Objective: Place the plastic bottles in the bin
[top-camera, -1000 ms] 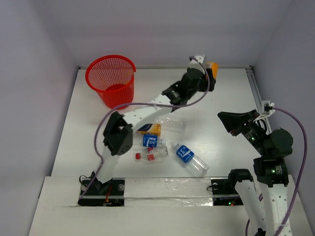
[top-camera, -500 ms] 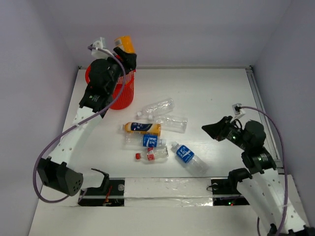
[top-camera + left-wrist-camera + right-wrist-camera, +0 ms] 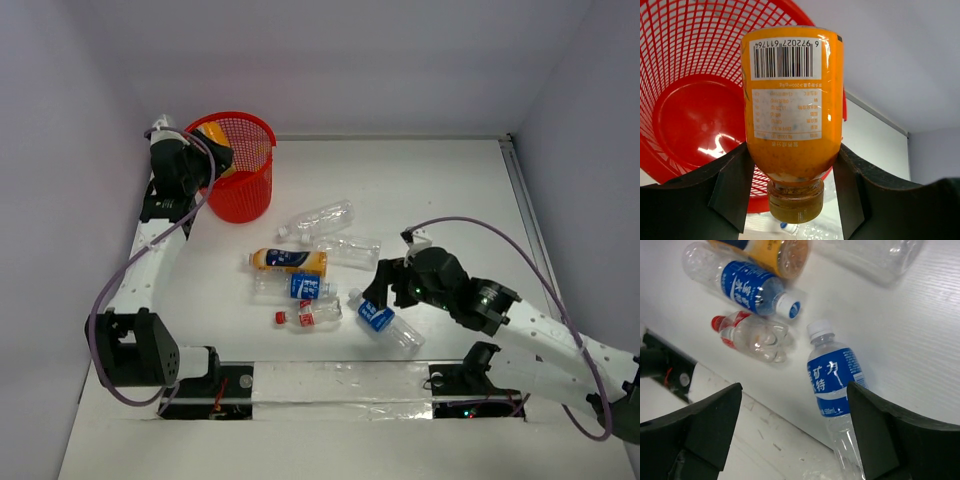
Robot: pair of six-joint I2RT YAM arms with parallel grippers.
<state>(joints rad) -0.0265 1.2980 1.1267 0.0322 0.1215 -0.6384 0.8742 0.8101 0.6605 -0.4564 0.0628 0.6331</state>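
left jaws holding orange bottle (image 3: pixel 792 110) over bin (image 3: pixel 245 190), right jaws wide above blue-label bottle (image 3: pixel 832 377) lying on worktop (image 3: pixel 450 190)

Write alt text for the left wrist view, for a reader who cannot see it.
An orange bottle is clamped near its cap end between the black fingers of the left gripper, its barcode label facing the camera. Behind it gapes the red mesh bin, its solid floor showing, with a strip of white table at the right.
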